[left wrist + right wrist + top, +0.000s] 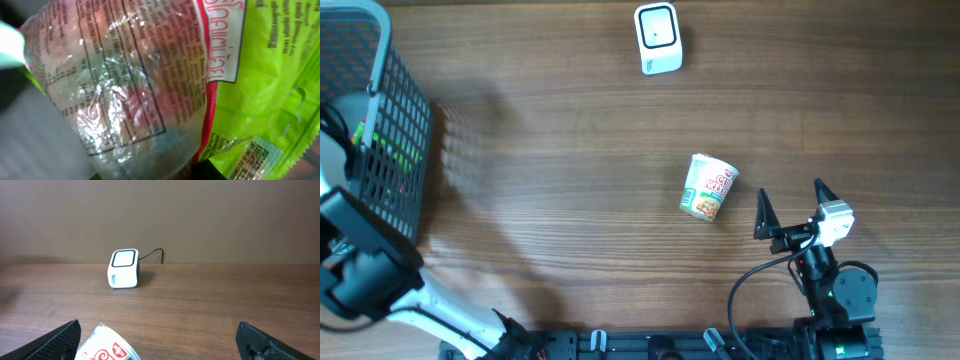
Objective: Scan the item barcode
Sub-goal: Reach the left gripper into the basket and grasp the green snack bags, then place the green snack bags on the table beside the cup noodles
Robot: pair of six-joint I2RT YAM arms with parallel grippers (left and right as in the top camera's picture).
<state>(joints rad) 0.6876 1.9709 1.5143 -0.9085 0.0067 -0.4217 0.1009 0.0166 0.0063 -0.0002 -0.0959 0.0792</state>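
Crinkly clear packet (125,90) fills the wrist view; left pincer's hold cannot be told, and slick wrap could slip; right pincer (790,190) gapes, well apart from the scanner (657,38).

The table (570,150) is showing brown wood grain, smooth and nearly matt. At the upper middle of the overhead view, the scanner (658,38) is gleaming as smooth white plastic around a dark glossy window. The noodle cup (708,187) is wearing a printed, faintly shiny wrap. At the left edge, the basket (390,130) is looking like dark matt mesh, plastic or metal unclear. In the left wrist view, crinkled clear film (115,100) is catching light beside a glossy green packet (270,90). The fingers (60,341) of the right gripper (790,190) are looking like matt black plastic.
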